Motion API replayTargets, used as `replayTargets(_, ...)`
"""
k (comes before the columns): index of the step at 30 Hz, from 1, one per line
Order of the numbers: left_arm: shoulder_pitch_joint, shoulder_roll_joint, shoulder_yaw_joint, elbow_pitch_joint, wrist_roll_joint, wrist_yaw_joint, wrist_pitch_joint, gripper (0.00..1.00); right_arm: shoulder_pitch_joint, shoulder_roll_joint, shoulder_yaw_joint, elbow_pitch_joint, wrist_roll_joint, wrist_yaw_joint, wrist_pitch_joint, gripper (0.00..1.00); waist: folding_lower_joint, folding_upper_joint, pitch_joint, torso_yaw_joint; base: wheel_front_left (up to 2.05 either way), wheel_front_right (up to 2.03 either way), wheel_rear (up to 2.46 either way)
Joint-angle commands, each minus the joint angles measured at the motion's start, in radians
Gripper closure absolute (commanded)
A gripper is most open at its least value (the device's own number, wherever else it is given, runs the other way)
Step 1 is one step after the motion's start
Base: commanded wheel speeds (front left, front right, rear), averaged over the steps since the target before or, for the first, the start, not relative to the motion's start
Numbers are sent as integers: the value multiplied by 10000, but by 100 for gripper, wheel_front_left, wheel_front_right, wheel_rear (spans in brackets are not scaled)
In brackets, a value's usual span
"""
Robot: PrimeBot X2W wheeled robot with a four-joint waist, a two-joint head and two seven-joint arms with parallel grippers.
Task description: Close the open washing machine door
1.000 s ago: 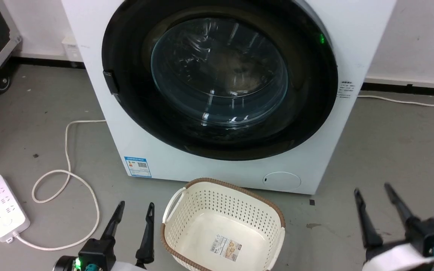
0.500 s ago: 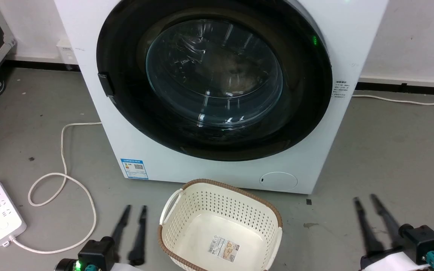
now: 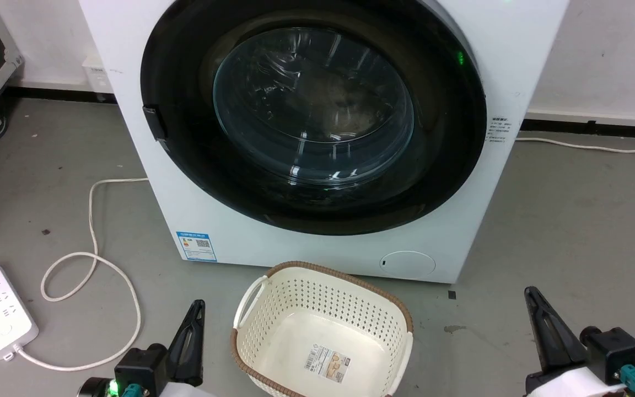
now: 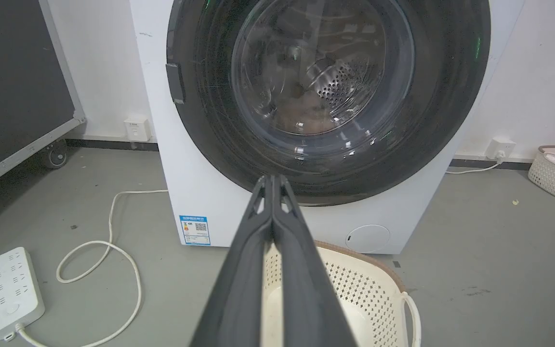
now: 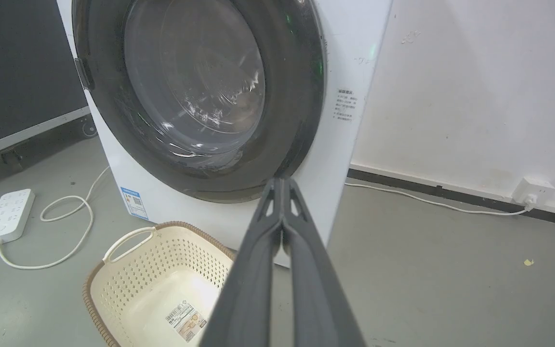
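**Q:** Head view: where is the door?
**A:** The door [image 3: 313, 116] lies flat against the white front of the machine [image 3: 240, 242], its black rim ringing the glass bowl. It looks shut or very nearly so; whether the latch has caught cannot be told. A basket [image 3: 328, 300] stands on the floor just before it.

**Q:** And the grippers?
**A:** The left gripper [image 3: 199, 306] is at lower left and the right gripper [image 3: 531, 298] at lower right. Each has its fingers pressed together on nothing, well apart from the door.

**Q:** Left wrist view?
**A:** The left gripper [image 4: 272, 183] shows its fingers meeting along their length, tips aimed at the lower rim of the door [image 4: 328, 91]. A small dark tab [image 4: 175, 83] sits on the rim's left edge.

**Q:** Right wrist view?
**A:** The right gripper [image 5: 282, 185] is likewise closed and empty. The door [image 5: 195, 91], seen aslant, rests close on the front panel; no gap shows.

**Q:** How should the door handle?
**A:** Probably heavy and stiff, swinging as one piece. The glass bowl is likely slick and breakable, so it is a poor place to press. The rim beside the tab seems the better contact. Closed fingers could serve as a blunt pusher there if the latch needs a final press.
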State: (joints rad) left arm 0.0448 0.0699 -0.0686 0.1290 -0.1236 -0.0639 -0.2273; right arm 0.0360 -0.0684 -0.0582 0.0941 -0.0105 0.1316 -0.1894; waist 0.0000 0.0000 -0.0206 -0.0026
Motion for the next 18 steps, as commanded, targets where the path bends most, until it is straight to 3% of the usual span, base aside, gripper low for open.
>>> replayTargets(1,-55,-21,42,-68,70,39,51,100,-42,24,23,-67,12,-1,43,100,0,0,1,1,0,0,0)
replayTargets(18,-117,-48,143,-260,252,133,399,100,-91,48,111,-204,27,-3,333,100,0,0,33,5,0,0,0)
